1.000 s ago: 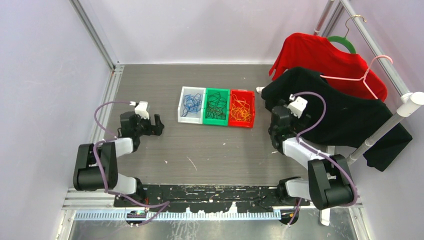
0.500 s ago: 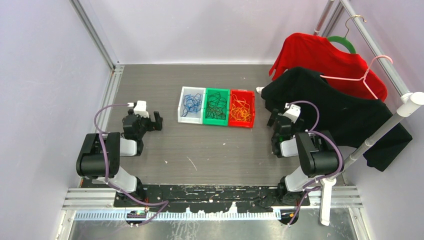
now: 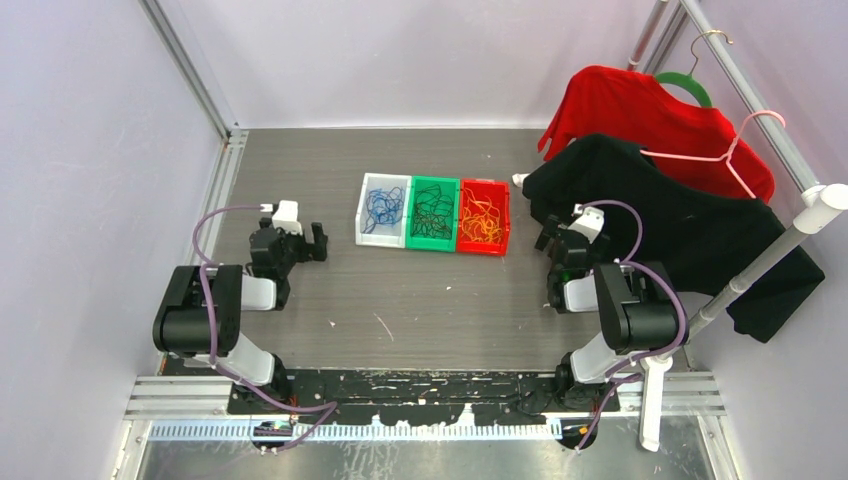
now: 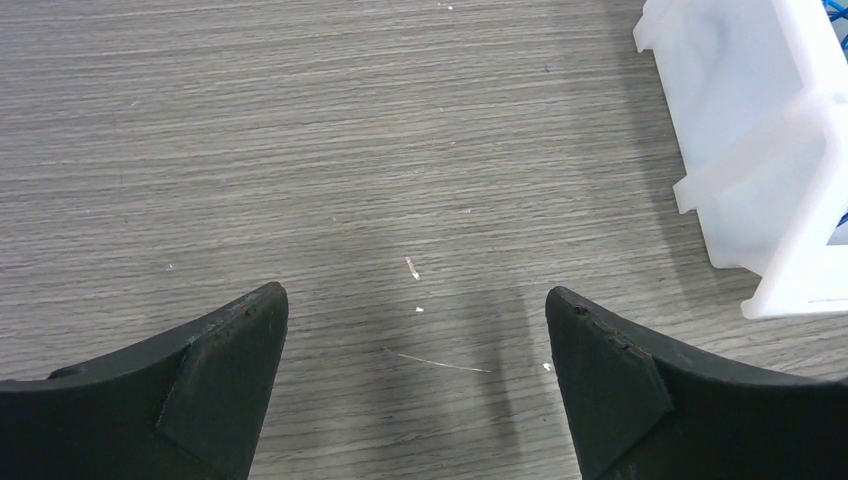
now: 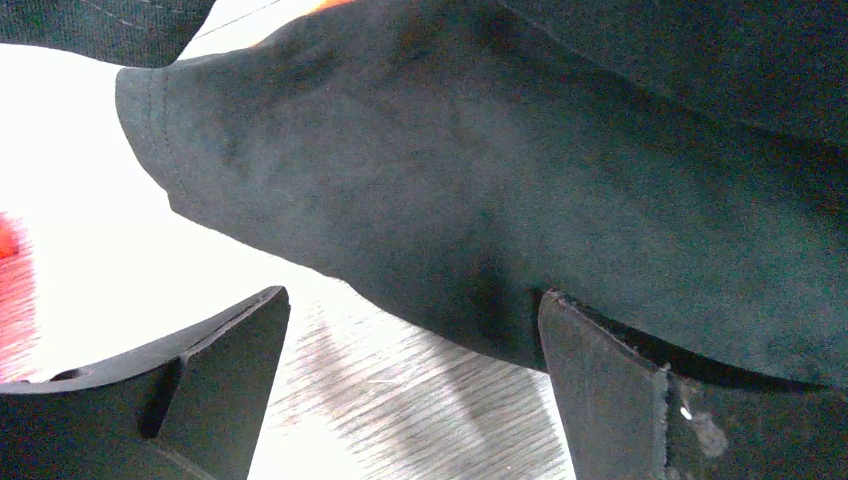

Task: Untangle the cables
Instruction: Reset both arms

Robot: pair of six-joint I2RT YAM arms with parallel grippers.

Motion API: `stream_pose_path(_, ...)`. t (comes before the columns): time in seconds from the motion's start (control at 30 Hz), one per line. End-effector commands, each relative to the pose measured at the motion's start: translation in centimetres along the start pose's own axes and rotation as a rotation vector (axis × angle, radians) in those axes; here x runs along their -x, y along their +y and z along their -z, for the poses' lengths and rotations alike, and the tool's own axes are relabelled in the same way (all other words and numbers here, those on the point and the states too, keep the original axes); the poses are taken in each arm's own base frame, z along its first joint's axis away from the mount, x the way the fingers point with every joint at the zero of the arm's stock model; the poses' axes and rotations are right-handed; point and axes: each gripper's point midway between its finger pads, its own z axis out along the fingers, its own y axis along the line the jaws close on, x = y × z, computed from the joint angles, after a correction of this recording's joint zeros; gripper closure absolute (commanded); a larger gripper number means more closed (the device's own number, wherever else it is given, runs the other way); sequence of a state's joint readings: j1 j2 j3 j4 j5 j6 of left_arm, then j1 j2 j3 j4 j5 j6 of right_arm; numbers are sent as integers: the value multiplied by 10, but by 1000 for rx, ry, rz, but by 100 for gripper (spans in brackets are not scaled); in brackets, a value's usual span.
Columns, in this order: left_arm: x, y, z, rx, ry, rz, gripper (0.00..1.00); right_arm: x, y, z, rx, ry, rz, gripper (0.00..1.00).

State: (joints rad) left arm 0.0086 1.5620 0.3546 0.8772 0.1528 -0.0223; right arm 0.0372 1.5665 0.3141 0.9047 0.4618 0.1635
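- White bin (image 4: 760, 150): cut off by the left wrist view's right edge.
- Black shirt (image 5: 500, 180): blocks most of the right wrist view; the left side is washed out.
- Cables (image 3: 432, 215): single strands too small to tell from above.

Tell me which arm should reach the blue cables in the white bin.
Left, probably: the left gripper is open beside the white bin holding the blue cables; the right gripper, also open, sits farther off, by the black shirt.

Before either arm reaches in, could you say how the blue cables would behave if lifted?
The blue cables look thin and loopy, so probably floppy and light. Heaped together in the white bin, one strand would likely drag others along.
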Motion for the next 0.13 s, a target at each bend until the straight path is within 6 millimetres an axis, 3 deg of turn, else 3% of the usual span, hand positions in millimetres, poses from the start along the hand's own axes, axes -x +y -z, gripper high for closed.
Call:
stream_pose_path(0.0,21,5,-2,22,-65,-21,0,27,9,-4,25,-79,-46,0)
stream_pose_path(0.1,21,5,-2,23,-65,-21,0,28,9,-4,26,-81,-46,0)
